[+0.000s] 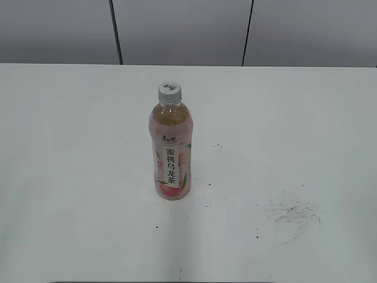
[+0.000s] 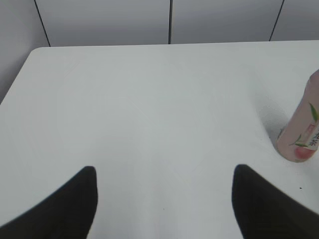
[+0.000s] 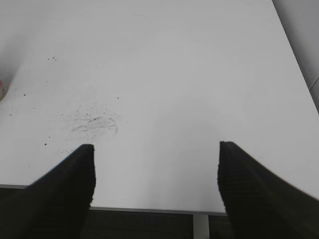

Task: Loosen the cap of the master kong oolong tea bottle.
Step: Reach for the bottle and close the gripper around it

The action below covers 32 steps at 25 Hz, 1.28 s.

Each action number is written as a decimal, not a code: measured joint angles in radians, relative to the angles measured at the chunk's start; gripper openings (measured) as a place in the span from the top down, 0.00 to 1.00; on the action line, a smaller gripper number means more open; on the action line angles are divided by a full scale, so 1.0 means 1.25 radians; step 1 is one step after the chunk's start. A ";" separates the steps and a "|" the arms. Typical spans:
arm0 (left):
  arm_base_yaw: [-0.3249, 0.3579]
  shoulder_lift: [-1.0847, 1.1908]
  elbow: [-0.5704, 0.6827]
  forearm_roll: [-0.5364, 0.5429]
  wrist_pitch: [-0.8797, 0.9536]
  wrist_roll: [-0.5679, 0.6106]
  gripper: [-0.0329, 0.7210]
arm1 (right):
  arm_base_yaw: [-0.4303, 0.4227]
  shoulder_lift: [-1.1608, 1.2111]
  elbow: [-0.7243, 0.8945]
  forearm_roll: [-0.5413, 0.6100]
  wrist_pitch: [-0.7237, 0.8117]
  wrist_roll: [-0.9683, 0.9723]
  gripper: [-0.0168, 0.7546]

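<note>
Exterior view shows the master kong oolong tea bottle (image 1: 171, 150) standing upright near the middle of the white bench (image 1: 70, 177), the cap (image 1: 169, 92) on its neck; neither arm appears there. To its right lies a patch of dark scuff marks (image 1: 294, 215). Left wrist view has the left gripper (image 2: 164, 199) with jaws wide apart over bare bench, the bottle's lower part at the right edge, well apart from it. Right wrist view has the right gripper (image 3: 155, 186) with jaws likewise apart, above the bench's near edge, the scuff marks near its left finger.
</note>
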 joint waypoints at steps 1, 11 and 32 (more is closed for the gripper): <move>0.000 0.000 0.000 0.000 0.000 0.000 0.29 | 0.000 0.000 0.000 0.000 0.000 0.000 0.23; 0.000 0.000 0.000 0.000 0.000 0.000 0.29 | 0.000 0.000 0.000 0.000 0.000 0.000 0.23; 0.000 0.000 0.000 0.000 0.000 0.000 0.29 | 0.000 0.000 0.000 0.000 0.000 0.000 0.23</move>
